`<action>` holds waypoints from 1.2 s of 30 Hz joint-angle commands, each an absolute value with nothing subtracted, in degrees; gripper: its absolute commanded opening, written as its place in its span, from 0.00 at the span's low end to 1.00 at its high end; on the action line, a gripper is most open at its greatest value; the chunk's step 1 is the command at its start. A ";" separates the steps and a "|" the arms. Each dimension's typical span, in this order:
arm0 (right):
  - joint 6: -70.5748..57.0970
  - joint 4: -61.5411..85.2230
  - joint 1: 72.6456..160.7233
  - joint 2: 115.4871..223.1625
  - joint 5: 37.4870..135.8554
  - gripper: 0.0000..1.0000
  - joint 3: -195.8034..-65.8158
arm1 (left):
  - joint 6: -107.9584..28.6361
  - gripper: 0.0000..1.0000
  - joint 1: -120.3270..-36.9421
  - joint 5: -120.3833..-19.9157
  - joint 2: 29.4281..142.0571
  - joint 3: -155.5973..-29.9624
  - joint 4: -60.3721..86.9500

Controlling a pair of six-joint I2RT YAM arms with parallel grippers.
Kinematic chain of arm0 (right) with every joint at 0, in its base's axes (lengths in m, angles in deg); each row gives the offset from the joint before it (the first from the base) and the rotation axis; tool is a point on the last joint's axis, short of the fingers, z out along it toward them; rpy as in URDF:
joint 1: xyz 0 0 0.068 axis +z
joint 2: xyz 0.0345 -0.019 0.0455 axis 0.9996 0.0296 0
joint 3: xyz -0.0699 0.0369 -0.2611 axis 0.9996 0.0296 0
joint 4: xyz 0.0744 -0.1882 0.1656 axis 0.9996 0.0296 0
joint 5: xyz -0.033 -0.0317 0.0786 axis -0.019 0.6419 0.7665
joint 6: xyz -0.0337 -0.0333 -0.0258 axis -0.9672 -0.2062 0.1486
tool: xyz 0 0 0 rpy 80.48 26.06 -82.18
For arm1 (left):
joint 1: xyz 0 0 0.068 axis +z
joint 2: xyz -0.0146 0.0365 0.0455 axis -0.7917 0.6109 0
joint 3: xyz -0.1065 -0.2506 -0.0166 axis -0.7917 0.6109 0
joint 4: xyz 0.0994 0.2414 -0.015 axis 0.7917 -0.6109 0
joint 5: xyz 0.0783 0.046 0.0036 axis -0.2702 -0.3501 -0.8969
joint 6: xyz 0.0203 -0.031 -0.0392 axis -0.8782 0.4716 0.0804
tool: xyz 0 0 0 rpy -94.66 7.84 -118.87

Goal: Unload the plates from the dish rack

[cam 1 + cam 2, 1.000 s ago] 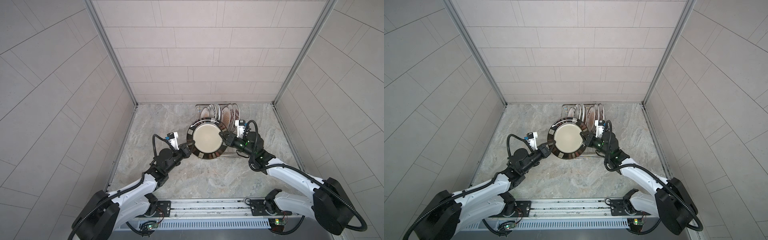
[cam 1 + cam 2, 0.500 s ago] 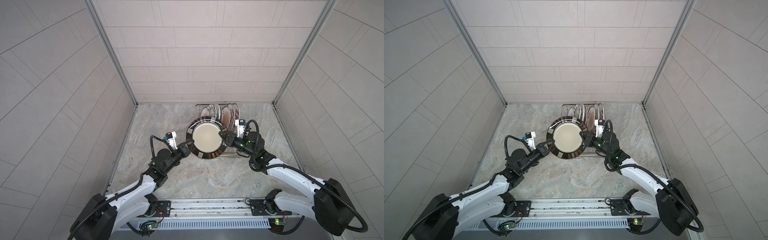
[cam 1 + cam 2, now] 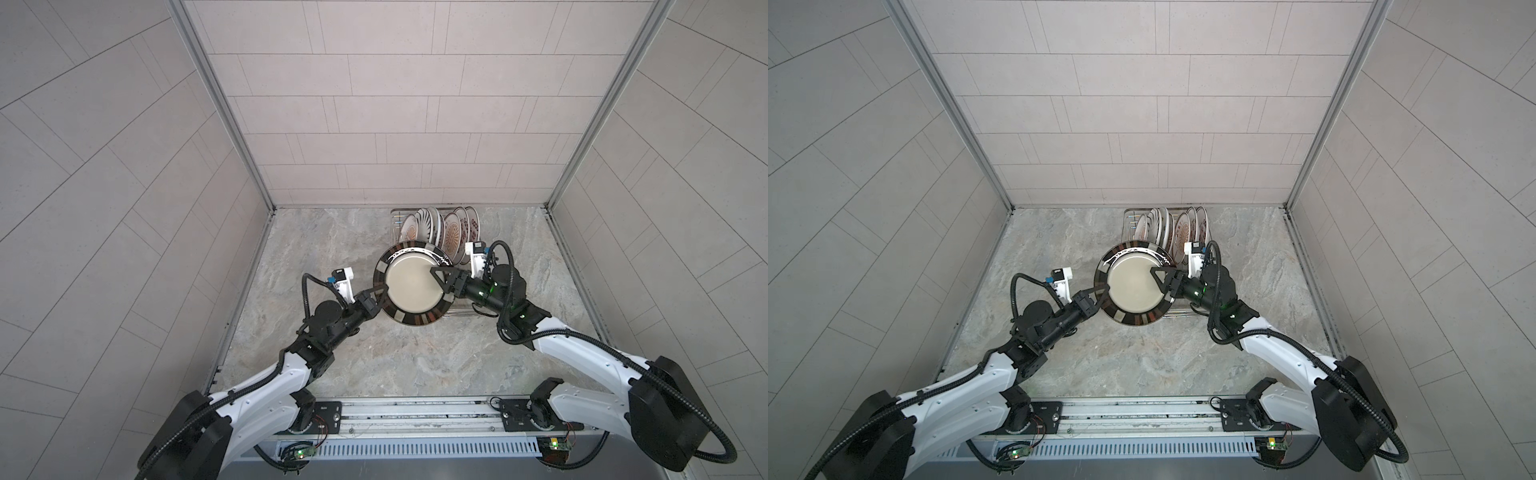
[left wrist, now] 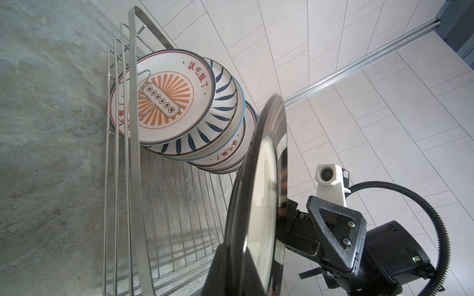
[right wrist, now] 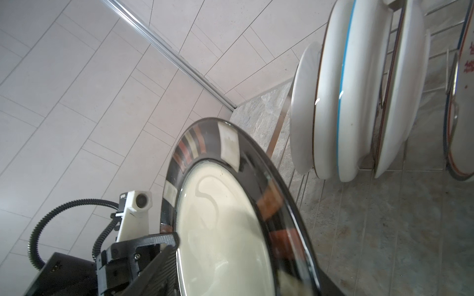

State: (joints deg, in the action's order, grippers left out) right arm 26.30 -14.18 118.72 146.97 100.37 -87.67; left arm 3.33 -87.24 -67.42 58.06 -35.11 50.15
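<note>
The right fingers (image 3: 439,277) have just sprung apart and now straddle the right edge of the dark-rimmed, cream-centred round ceramic plate (image 3: 413,291) without pinching it. The left fingers (image 3: 375,291) have clamped shut on its left rim, so the plate, tilted in the air above the near end of the shiny silver wire dish rack (image 4: 136,159), looks handed over and ready for the grey marbled bench (image 3: 374,353). Several patterned plates (image 3: 440,232) stand on edge at the rack's far end, and on the orange-sunburst plate (image 4: 177,87) I read red characters, 該吃飯了, while its small central label is too fine to read.
</note>
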 commanded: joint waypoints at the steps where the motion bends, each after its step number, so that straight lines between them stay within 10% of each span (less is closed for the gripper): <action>1: 24.71 -14.08 119.11 144.57 100.41 0.81 -89.41 | 5.33 0.00 -87.22 -67.48 55.47 -35.91 57.02; 36: -3.91 12.34 131.39 132.91 79.45 1.00 -95.71 | 13.65 0.00 -74.51 -74.40 44.40 -35.53 49.40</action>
